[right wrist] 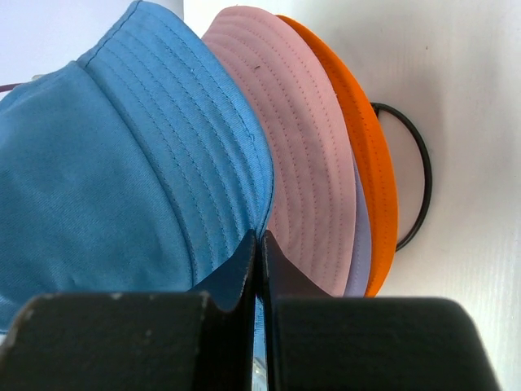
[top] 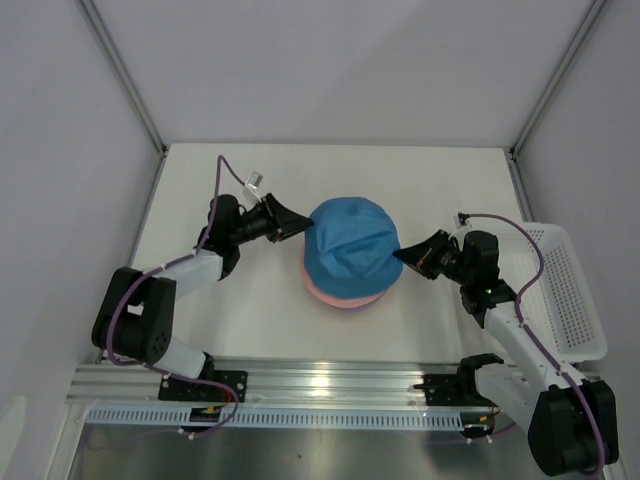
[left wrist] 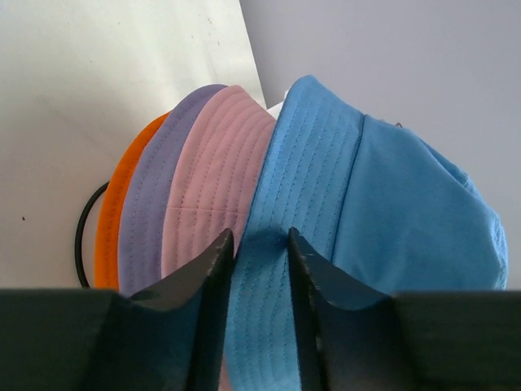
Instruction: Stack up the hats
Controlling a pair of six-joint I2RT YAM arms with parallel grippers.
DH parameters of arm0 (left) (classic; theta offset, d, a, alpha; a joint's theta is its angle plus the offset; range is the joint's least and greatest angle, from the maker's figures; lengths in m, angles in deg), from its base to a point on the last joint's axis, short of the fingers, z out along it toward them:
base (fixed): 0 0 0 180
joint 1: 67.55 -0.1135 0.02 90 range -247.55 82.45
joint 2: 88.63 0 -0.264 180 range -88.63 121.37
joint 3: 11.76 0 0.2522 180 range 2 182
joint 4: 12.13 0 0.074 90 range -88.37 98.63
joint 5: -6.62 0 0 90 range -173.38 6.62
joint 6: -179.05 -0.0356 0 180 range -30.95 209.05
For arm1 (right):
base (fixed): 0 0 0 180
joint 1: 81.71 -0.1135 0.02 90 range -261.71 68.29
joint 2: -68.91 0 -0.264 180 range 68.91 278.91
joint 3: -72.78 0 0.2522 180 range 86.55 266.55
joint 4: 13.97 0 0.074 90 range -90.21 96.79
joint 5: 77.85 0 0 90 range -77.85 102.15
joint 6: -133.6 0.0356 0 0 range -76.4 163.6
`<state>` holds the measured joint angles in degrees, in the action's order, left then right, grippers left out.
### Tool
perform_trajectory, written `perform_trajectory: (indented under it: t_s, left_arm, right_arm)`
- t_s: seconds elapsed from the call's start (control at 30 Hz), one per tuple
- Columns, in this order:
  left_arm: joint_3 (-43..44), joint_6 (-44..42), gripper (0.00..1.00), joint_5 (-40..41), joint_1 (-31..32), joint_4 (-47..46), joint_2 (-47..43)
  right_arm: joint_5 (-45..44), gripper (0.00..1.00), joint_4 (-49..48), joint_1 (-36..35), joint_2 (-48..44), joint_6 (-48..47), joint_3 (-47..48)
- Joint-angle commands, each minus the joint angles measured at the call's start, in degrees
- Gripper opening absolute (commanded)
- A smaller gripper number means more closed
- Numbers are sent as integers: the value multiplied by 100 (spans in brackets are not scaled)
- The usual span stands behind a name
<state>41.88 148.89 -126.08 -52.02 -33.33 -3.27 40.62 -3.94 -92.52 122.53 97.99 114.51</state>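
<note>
The hats sit piled in the middle of the table, with the blue hat (top: 350,250) on top and a pink rim (top: 340,300) showing under it. The left wrist view shows the brims fanned out: orange (left wrist: 110,212), pale purple (left wrist: 155,187), pink (left wrist: 220,179), blue (left wrist: 383,204). My left gripper (left wrist: 260,240) is at the blue hat's left brim, jaws apart with the brim lying between them. My right gripper (right wrist: 260,236) is shut on the blue brim (right wrist: 122,163) at the pile's right side, next to the pink (right wrist: 301,147) and orange (right wrist: 366,147) brims.
A black wire ring of the hat stand (right wrist: 419,179) lies on the table under the pile. A white slotted basket (top: 570,290) stands at the right edge of the table, beside the right arm.
</note>
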Motion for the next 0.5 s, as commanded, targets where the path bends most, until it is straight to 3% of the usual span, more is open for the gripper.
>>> perform_trajectory:
  t_s: [0.0,0.03,0.17,0.47]
  left_arm:
    - [-59,11,34,-221,55,-336,-195]
    - [-59,2,32,-195,64,-284,-187]
    - [-85,-33,1,-64,91,-73,-152]
    - [-24,-621,1,1148,99,1972,-468]
  right_arm:
    - [-70,0,-76,9,43,-69,77]
    - [-70,0,-84,0,43,-78,77]
    - [-78,0,-58,8,51,-104,95]
    - [-438,0,267,-18,218,-358,-1]
